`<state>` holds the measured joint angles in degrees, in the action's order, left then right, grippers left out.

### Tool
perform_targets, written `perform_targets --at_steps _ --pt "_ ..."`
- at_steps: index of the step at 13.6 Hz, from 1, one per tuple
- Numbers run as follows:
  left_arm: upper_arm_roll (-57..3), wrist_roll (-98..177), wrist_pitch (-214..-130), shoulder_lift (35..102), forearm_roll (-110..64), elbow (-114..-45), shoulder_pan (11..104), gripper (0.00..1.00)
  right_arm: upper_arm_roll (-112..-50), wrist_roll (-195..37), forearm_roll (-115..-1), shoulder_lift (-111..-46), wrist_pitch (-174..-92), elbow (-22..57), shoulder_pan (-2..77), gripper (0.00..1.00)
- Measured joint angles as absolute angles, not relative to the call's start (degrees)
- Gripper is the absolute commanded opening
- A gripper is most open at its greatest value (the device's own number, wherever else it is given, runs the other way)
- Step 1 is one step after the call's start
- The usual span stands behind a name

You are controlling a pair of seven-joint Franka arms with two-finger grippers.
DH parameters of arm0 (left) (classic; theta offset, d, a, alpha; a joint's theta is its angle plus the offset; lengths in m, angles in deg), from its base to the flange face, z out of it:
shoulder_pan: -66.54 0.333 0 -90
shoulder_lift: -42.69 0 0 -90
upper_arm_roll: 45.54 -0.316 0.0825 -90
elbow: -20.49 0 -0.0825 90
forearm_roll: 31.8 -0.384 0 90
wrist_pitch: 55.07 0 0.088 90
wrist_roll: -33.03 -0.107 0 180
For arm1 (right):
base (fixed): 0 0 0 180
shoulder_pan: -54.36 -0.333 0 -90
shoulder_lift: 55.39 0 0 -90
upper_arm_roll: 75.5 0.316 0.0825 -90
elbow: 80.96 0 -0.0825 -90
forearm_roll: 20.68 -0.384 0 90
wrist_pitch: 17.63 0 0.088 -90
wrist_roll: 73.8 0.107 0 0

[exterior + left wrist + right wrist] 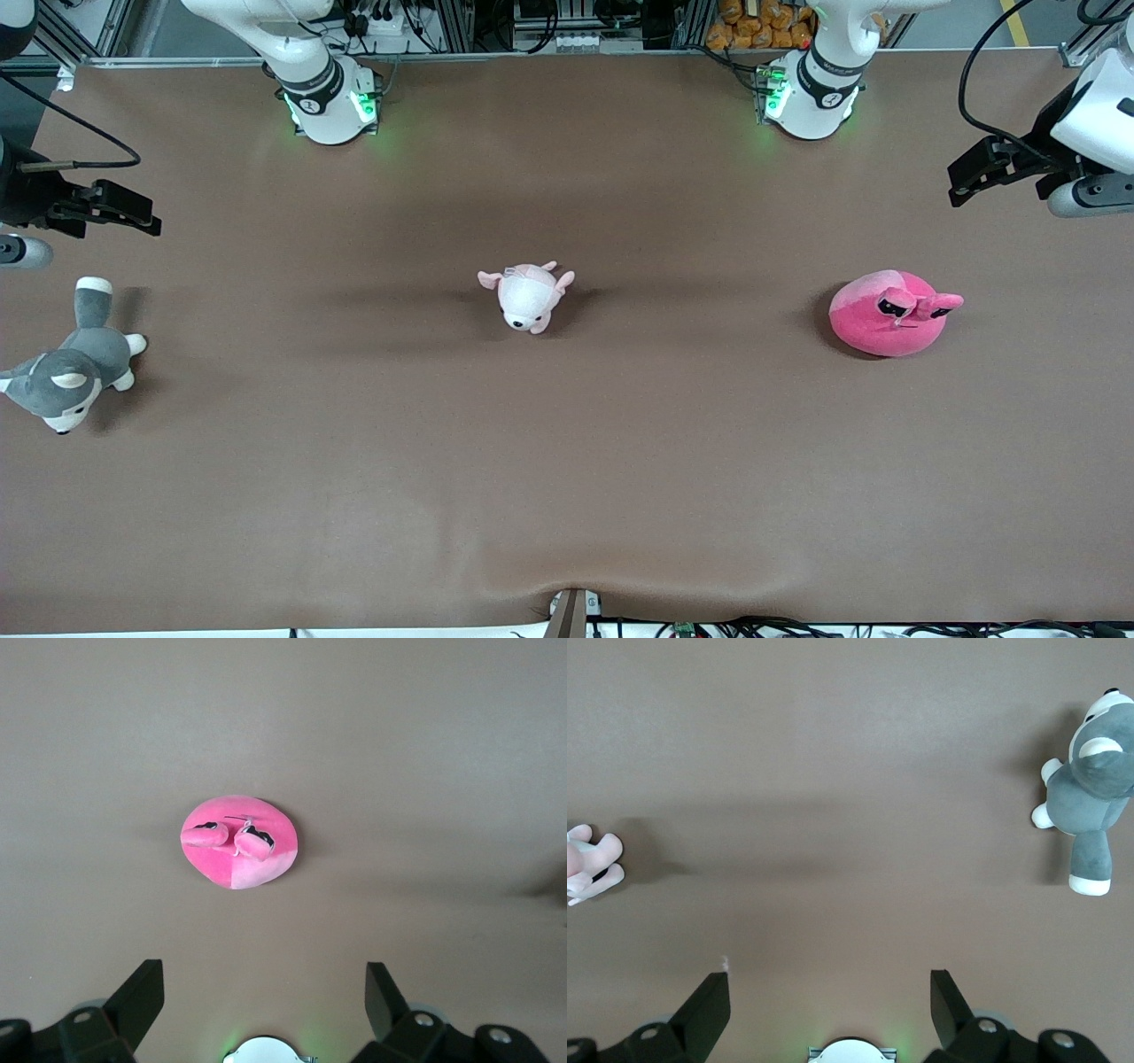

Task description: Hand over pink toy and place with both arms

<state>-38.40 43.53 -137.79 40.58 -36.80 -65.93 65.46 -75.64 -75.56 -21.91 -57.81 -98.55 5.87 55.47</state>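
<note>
Brown counter [567, 496] carries three plush toys, all placed here relative to the small pale pink-and-white toy [528, 296] at mid-counter.

Pink toy [890, 313] sits on the counter well apart from the pale toy, toward the left arm's end, about level with it from the front camera. Round hot-pink body with a lighter pink patch, black half-lidded eyes, small ears sticking out. Nothing touches it.

Grey-and-white husky toy [71, 372] lies well apart from the pale toy toward the right arm's end, a bit nearer the front camera.

Left end effector [983, 168] hangs in the air over the counter edge at the left arm's end, released, fingers spread wide, holding nothing. In the left wrist view the left end effector [266, 1001] has the pink toy [237, 841] in sight between its spread fingers but well apart from them.

Right end effector [120, 208] hangs over the counter edge at the right arm's end, above the husky's side, also released and empty. In the right wrist view the right end effector [831, 1003] is spread; the husky [1088, 780] and part of the pale toy [589, 861] show at the picture edges.

Readable writing: a "1" on the right arm's base band [310, 104]; the mark on the left arm's base band [828, 99] is too small to tell.
</note>
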Motion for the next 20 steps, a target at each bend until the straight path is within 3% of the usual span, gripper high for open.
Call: perform_targets --at_steps 20 --pt "-38.3 43.2 -136.5 43.0 -36.8 -64.2 65.7 1.00 -75.7 -75.6 -21.9 -57.8 -98.6 5.9 55.5 1.00"
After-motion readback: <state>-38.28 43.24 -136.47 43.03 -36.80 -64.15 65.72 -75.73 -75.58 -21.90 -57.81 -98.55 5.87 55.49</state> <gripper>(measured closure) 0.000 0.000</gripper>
